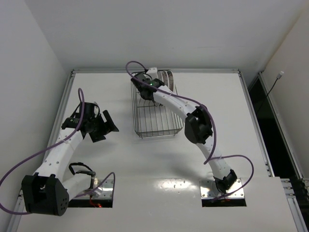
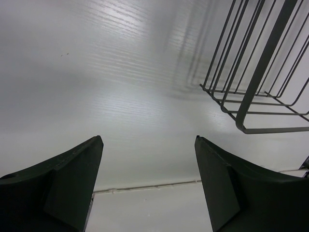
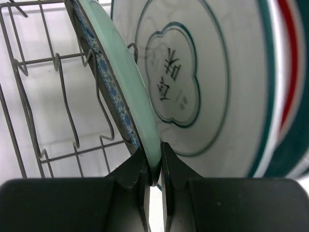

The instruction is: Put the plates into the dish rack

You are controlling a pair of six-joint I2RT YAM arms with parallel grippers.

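The black wire dish rack (image 1: 155, 121) stands mid-table; it also shows in the left wrist view (image 2: 260, 87). My right gripper (image 1: 146, 88) reaches into its far end. In the right wrist view it (image 3: 153, 164) is shut on the rim of the small teal patterned plate (image 3: 130, 82), which is on edge among the divider prongs (image 3: 63, 96). Just behind it stands a white plate with green and red rim bands (image 3: 217, 72). Plate rims (image 1: 167, 77) show at the rack's far end. My left gripper (image 1: 107, 129) is open and empty, left of the rack, above bare table (image 2: 148, 145).
The white table (image 1: 241, 125) has raised edges at the back and sides, with walls close around it. Purple cables (image 1: 193, 101) loop off both arms. The arm bases (image 1: 222, 191) sit at the near edge.
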